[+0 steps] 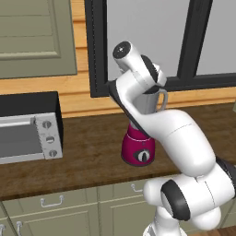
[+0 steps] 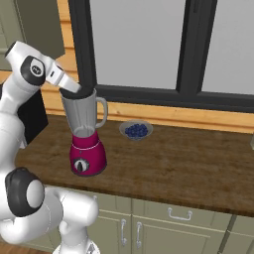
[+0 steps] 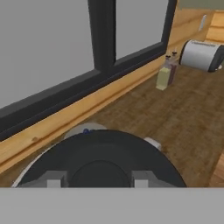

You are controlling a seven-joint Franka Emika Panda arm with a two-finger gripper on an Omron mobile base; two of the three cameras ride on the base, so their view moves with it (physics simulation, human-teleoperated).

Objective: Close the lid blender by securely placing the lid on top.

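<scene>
Left base view: arm rises from lower right, elbow bent, forearm reaching up and back so the wrist sits over the blender (image 1: 138, 148), whose magenta base w/ black dial stands on the wooden counter (image 1: 87, 152); arm covers most of the jar, only part of the clear wall and handle peeking out by the wrist. Toaster oven (image 1: 30, 133) sits at far left of counter, well apart. Right base view: arm climbs the left edge, wrist angled down-right, w/ gripper (image 2: 79, 92) right at the jar's rim; whole blender visible here, jar upright, handle to the right. Lid (image 2: 82, 92) shows as a dark sliver at the rim under the hand; can't tell if it's fully seated. Bowl of blueberries (image 2: 136, 130) stands near the window sill, beside the blender but not touching. Hand view: black round lid (image 3: 100, 159) sits close under the gripper, fingers wide apart above the lid, inside its edges; bottles (image 3: 166, 73) and a silver cylinder (image 3: 200, 54) stand farther along the counter.
</scene>
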